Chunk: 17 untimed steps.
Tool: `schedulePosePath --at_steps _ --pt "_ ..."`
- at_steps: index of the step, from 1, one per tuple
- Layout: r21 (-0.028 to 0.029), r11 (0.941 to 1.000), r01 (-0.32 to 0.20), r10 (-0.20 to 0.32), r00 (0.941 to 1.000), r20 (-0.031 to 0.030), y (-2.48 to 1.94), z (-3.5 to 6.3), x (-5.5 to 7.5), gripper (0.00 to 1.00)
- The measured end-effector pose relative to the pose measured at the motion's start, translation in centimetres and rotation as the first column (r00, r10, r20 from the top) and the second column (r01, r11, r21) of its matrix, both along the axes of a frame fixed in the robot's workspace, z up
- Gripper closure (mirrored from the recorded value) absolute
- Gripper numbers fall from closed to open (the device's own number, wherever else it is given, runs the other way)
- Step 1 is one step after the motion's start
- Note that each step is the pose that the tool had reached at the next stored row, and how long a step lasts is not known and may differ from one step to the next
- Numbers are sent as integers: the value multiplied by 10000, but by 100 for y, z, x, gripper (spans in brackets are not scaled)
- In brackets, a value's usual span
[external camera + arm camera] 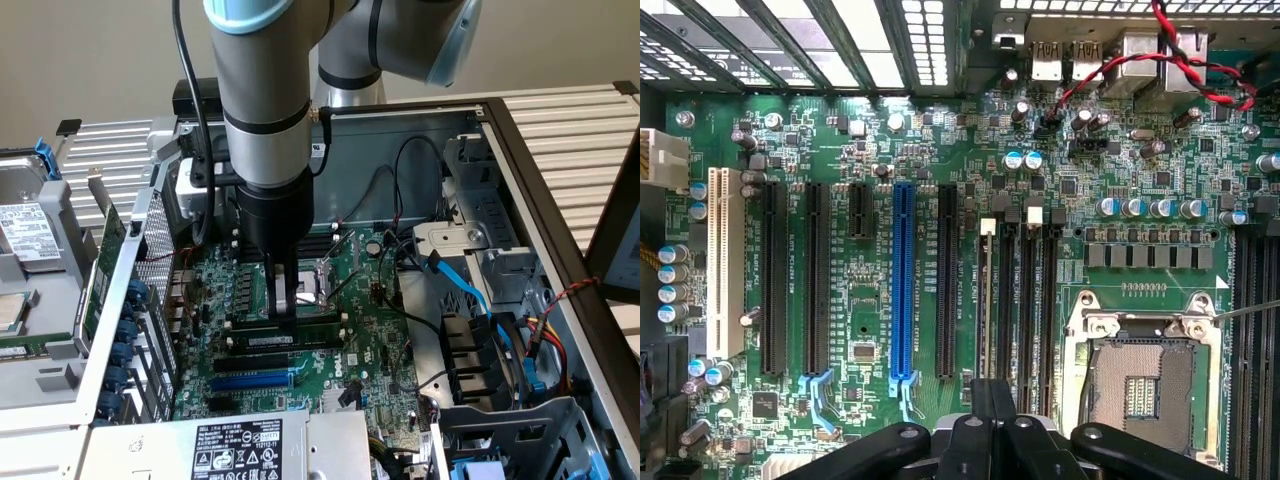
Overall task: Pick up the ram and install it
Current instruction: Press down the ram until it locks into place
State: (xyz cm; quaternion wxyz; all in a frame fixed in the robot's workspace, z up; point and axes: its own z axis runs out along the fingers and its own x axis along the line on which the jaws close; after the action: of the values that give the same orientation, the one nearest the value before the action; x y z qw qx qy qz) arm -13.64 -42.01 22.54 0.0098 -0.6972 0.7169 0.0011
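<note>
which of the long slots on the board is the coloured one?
The blue expansion slot. The neighbouring long slots are black, and one slot near the board's edge is white.

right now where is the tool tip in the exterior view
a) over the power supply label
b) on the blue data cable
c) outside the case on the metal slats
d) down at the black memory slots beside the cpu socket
d: the tool stands low on the motherboard, its tip at the memory slots next to the cpu socket, above the blue expansion slot.
</note>
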Motion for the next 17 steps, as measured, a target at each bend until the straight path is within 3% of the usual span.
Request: schedulePosePath --at_steps 3,5,10,17 --pt "27 10000 1 -1 10000 21 3 34 2 89" --pt "3 10000 1 -1 10000 2 0 133 0 89" --pt "2 10000 0 0 10000 1 -2 318 0 89" --pt "1 10000 0 0 10000 1 -4 323 0 89"
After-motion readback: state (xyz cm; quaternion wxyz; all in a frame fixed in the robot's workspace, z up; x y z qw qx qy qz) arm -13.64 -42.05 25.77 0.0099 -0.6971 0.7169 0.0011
